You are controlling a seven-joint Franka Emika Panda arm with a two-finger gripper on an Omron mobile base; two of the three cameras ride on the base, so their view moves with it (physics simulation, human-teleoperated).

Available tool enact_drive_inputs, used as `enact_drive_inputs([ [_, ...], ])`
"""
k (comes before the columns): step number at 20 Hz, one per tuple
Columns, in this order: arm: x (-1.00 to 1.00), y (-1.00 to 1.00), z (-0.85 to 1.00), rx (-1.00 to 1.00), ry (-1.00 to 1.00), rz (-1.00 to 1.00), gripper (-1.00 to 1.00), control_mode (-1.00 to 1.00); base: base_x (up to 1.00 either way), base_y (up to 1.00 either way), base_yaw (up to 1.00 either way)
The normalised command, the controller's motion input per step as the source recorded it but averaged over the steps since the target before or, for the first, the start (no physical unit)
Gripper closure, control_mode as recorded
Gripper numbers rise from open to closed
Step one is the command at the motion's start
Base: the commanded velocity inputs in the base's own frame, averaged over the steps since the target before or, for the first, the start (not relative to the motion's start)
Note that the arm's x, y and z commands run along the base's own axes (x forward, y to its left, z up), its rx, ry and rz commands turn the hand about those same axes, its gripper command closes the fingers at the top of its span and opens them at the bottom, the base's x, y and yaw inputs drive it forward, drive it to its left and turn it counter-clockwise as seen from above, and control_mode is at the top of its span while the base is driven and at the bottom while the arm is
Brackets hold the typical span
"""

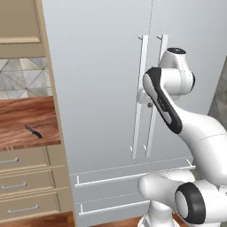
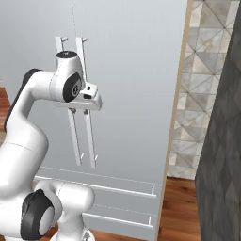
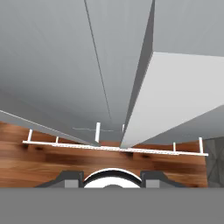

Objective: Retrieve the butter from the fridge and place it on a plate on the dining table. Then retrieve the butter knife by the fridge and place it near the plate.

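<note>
- Close in front of the base, the arm reaches up and holds its jaws (image 2: 79, 111) at the pair of long white handles (image 1: 142, 66) in the middle of the fridge (image 1: 102, 66).
- The fingers point down along the bars and not across them. In the hand view the two tips stand part-way apart with nothing seen between them. Whether a finger touches a bar I cannot tell.
- Step in hand, as I judge it: opening the fridge, the very start of the task. Both doors look shut, with only a thin seam between them.
- The next move calls for a firm catch on one bar, then a pull outward in an arc round that door's hinge, with the base giving the door room to swing.
- Below the doors lie two drawers (image 1: 133, 175) with horizontal bars, above a wooden floor (image 3: 43, 162).
- No butter shows; I take it to be behind the closed doors.
- Farther left, beyond the fridge side, the knife (image 1: 33, 131) lies flat on the reddish wood worktop (image 1: 26, 111): small, slim and dark, set slantwise, above beige drawers. It waits for the second half of the task.
</note>
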Motion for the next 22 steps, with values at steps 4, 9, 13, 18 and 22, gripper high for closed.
enact_drive_inputs([
  [4,0.00,0.00,0.00,0.00,0.00,0.00,-1.00,1.00,-0.03,0.00,0.00],
  [9,0.00,0.00,0.00,0.00,0.00,0.00,-1.00,1.00,-0.39,0.00,0.00],
  [13,0.00,0.00,0.00,0.00,0.00,0.00,-1.00,1.00,-0.51,0.00,0.00],
  [18,0.00,0.00,0.00,0.00,0.00,0.00,-1.00,1.00,-0.49,0.00,0.00],
  [22,0.00,0.00,0.00,0.00,0.00,0.00,-1.00,1.00,-0.52,0.01,-0.01],
])
